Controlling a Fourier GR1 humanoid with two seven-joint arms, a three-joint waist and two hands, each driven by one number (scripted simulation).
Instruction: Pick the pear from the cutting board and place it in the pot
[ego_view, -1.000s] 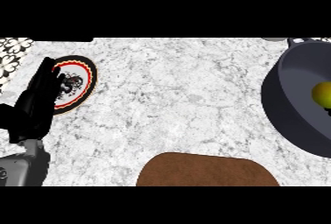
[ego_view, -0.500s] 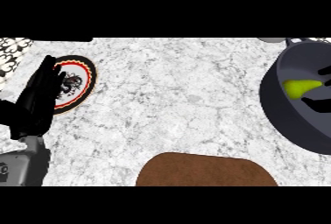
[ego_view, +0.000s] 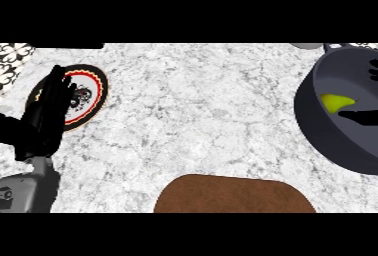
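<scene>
I see the pear (ego_view: 336, 103) already in the pot (ego_view: 325, 135) at far right, just left of my right hand (ego_view: 363, 116), its fingers straight. My left hand (ego_view: 46, 117) rests open, well away.

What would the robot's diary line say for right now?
pear: inside pot | right hand: over pot, fingers by pear | left hand: open, resting over plate | cutting board: bare

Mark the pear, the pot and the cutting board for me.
pear (ego_view: 334, 103), head view, on its yellow-green skin inside the pot.
pot (ego_view: 314, 131), head view, on its dark left wall.
cutting board (ego_view: 235, 196), head view, on its bare brown top.
</scene>
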